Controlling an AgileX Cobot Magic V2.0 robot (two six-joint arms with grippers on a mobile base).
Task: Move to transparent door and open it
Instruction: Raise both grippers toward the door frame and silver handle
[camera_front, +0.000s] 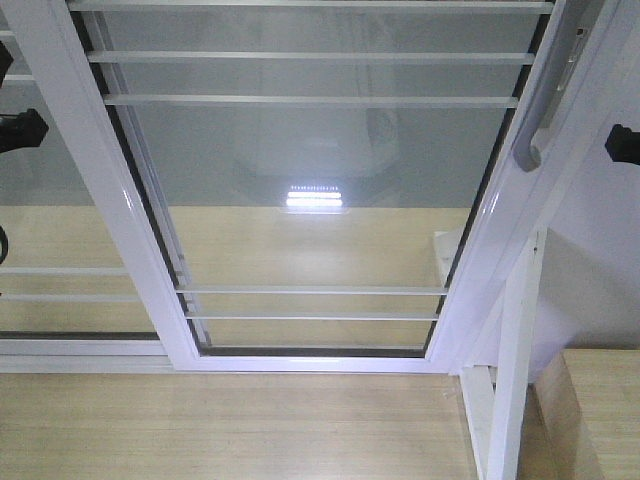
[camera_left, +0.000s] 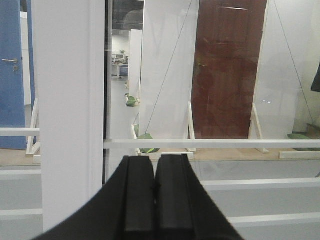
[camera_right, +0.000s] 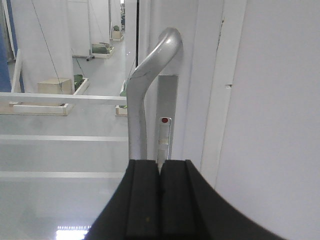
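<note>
The right pincer (camera_right: 160, 169), pressed together and empty before the grey bar handle (camera_right: 136, 120), should spread wide, straddle the bar, then slide the transparent door (camera_front: 310, 200) sideways.

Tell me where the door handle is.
Front view, upper right: the grey bar handle runs along the transparent door's right frame. In the right wrist view it stands just beyond the right gripper.

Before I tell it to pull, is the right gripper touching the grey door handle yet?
Apart. In the front view, a strip of white frame shows between the right gripper and the handle.
</note>
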